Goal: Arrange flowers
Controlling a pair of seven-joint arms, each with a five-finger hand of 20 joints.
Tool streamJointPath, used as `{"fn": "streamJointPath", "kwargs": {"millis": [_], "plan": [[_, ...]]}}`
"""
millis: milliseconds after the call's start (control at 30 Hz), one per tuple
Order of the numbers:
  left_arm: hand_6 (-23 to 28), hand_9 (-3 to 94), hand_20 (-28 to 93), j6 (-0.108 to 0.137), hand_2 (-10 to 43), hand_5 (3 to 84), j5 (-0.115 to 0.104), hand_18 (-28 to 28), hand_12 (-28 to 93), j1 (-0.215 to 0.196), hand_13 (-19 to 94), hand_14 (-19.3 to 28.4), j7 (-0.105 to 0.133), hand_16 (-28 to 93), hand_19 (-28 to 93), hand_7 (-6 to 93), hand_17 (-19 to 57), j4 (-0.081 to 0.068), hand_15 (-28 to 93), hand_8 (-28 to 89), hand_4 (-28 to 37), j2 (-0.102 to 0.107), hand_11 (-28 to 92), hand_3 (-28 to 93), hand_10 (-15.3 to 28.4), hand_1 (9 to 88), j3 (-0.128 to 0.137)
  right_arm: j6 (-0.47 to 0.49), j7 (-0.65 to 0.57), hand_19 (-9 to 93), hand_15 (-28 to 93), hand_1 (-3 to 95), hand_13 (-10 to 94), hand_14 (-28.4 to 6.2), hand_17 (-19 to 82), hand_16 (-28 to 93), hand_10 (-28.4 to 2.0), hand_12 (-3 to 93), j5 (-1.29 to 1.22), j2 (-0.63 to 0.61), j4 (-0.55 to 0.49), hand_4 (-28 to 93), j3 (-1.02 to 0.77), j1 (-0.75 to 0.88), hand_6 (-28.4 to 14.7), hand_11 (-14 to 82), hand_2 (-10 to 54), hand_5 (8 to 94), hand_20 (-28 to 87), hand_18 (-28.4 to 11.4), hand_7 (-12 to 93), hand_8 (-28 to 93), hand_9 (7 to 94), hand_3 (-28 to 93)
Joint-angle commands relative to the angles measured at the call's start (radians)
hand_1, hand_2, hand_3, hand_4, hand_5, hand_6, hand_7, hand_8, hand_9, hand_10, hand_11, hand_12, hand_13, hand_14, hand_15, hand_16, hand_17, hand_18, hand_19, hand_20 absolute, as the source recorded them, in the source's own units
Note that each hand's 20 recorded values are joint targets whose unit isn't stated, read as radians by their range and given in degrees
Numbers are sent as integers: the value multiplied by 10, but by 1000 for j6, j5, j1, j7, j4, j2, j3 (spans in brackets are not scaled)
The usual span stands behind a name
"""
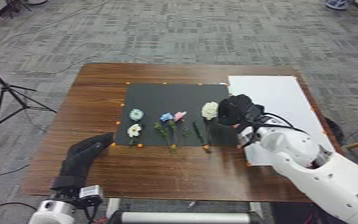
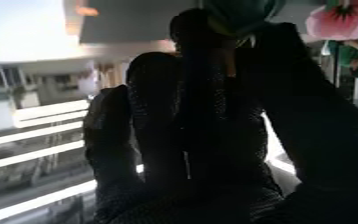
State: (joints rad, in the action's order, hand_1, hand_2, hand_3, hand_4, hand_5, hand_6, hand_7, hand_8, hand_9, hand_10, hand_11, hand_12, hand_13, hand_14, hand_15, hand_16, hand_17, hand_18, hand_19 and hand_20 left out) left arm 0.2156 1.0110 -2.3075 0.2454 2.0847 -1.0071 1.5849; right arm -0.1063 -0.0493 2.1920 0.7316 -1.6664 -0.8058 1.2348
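Lying in a loose row across the black mat (image 1: 171,92) are several flowers: at left a pale blue-green bloom (image 1: 136,114) with a white bloom (image 1: 135,130) nearer, then a small blue bloom (image 1: 167,117) beside a pink bloom (image 1: 180,115) in the middle, and at right a full, cream-coloured bloom (image 1: 209,110). Thin green stems run toward the mat's near edge. The right hand (image 1: 238,111) is at the mat's right edge, just beside the cream-coloured bloom, next to the white board (image 1: 278,95). The left hand (image 1: 85,150) is held near left above the table (image 1: 149,177), its fingers extended. What the right wrist view adds is the right hand's (image 2: 286,75) finger and thumb, partly open around a dull green flower (image 2: 242,12); the pink bloom's layered petals appear near the thumb.
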Motion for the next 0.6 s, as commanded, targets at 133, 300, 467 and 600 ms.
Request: {"fn": "streamJointPath", "kwargs": {"millis": [133, 300, 467, 600], "plan": [[28, 448, 170, -17, -82, 496, 5, 137, 112, -12, 317, 152, -16, 36, 70, 175, 2, 3, 105, -91, -177, -14, 191, 714, 122, 287, 1, 78, -22, 733, 623, 319, 632, -137, 292, 375, -125, 220, 16, -16, -51, -202, -41, 14, -1, 228, -95, 656, 615, -230, 243, -106, 742, 709], [27, 445, 169, -17, -82, 495, 5, 136, 112, -11, 317, 153, -16, 36, 69, 174, 1, 2, 105, -91, -177, -12, 190, 713, 122, 288, 1, 247, 9, 720, 613, 262, 610, -149, 275, 371, -140, 215, 9, -44, -125, -200, -161, 56, -10, 204, -95, 620, 614, -237, 214, -103, 706, 700], [23, 444, 170, -14, -83, 496, -1, 137, 112, -16, 316, 152, -18, 37, 69, 174, 1, 4, 103, -91, -176, -9, 188, 713, 122, 287, 5, 342, 9, 698, 571, 193, 599, -164, 263, 363, -163, 208, -97, -40, -184, -174, -268, 91, -9, 148, -95, 572, 614, -246, 162, -83, 670, 660], [21, 444, 170, -20, -83, 497, 4, 137, 113, -5, 316, 152, -19, 37, 68, 173, 0, 2, 103, -91, -176, -10, 188, 713, 122, 287, -5, 370, 18, 692, 551, 154, 599, -171, 260, 361, -177, 200, -65, -45, -210, -153, -301, 110, -7, 117, -95, 570, 614, -250, 151, -83, 659, 642]]}}
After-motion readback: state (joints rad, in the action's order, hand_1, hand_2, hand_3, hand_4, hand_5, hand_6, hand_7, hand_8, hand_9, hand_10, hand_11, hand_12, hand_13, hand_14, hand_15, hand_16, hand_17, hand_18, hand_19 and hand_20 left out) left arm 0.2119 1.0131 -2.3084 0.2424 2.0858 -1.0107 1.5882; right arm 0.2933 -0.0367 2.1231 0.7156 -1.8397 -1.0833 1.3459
